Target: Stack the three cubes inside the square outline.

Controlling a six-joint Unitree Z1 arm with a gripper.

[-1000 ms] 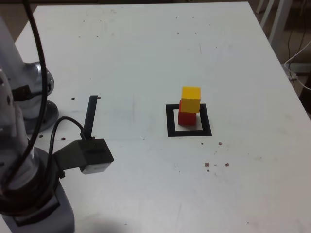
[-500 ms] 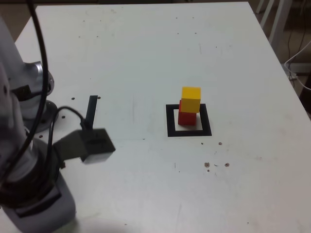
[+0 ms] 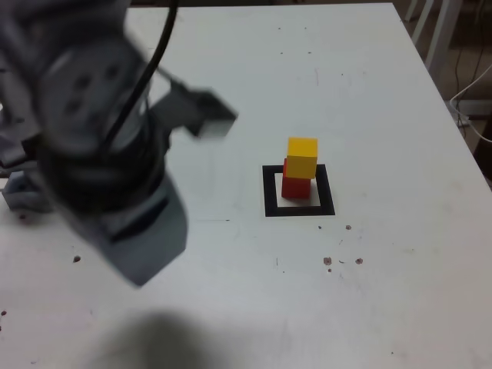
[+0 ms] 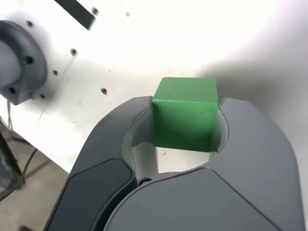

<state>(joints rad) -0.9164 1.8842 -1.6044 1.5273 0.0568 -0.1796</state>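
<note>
Gripper (image 4: 185, 113): pinched on the green block (image 4: 185, 113), lifted
Yellow block (image 3: 302, 157): on red block (image 3: 296, 187), inside black square (image 3: 326, 209)
Open room: white table (image 3: 384, 292) at four o'clock
Green block: smooth, plain

Cubes, three in all: one yellow cube (image 3: 302, 157) and one red cube (image 3: 296, 188) in the exterior view, one green cube (image 4: 185, 115) in the wrist view. Square outline (image 3: 270, 192), one. Black strip (image 4: 77, 13), one. White table (image 3: 392, 269), one. Gripper (image 4: 185, 108), one.
</note>
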